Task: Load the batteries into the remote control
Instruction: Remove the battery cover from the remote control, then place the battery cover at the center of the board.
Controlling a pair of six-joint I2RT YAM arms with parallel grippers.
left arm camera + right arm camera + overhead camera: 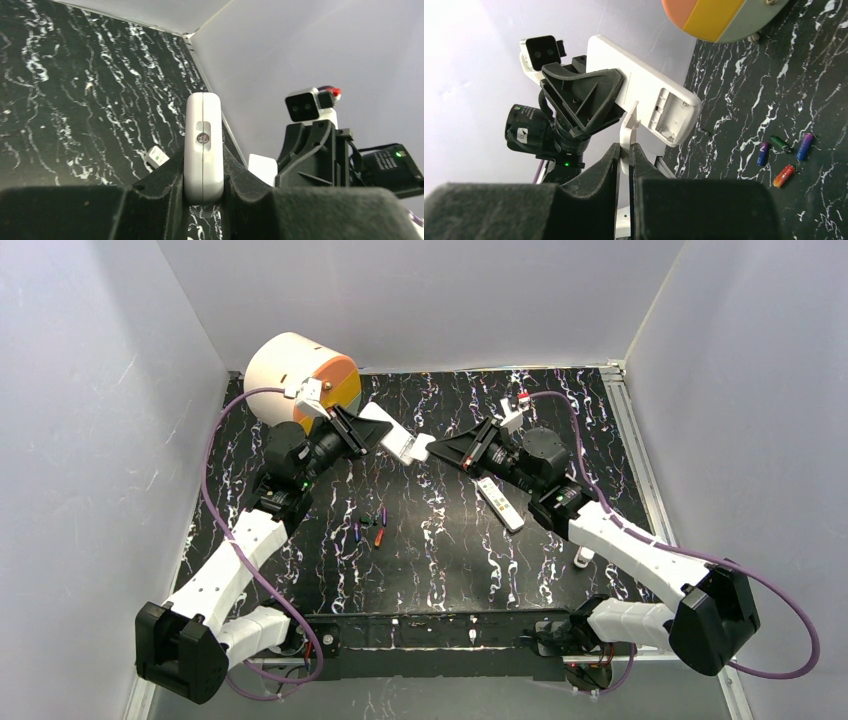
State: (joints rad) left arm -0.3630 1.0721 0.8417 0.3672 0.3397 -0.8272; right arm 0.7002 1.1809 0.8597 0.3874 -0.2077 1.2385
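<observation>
**Table** (pixel 450 560): black with white veining. A cream-and-orange drum (pixel 300 375) stands at its far left corner.

**Left gripper** (pixel 362 428): raised over the far middle of the table, with its fingers clamped on the flanks of the remote (pixel 644 95). The remote is held off the surface with its open bay (pixel 664 111) turned toward the right arm. No cell shows in the bay.

**Right gripper** (pixel 625 157): closed on the thin white cover (pixel 630 131). The cover's upper edge sits at the lip of the bay; whether it touches or is just free cannot be told.

**Second remote** (pixel 498 503): flat on the table beside the right arm's wrist, held by nothing.

**Batteries** (pixel 780 143): four (two purple, one green, one red-orange), loose on the table near its middle and well apart from both grippers.

**Step in hand, as judged:** taking the cover off.
- The left grip should hold firm while the right draws the cover straight away from the bay, without twisting, until it is clear.
- The cover is best laid down apart from the batteries, so that none is knocked into a roll.
- Each battery would then be pinched across its middle and seated with its poles matched to the bay. The markings are too small to read here.
</observation>
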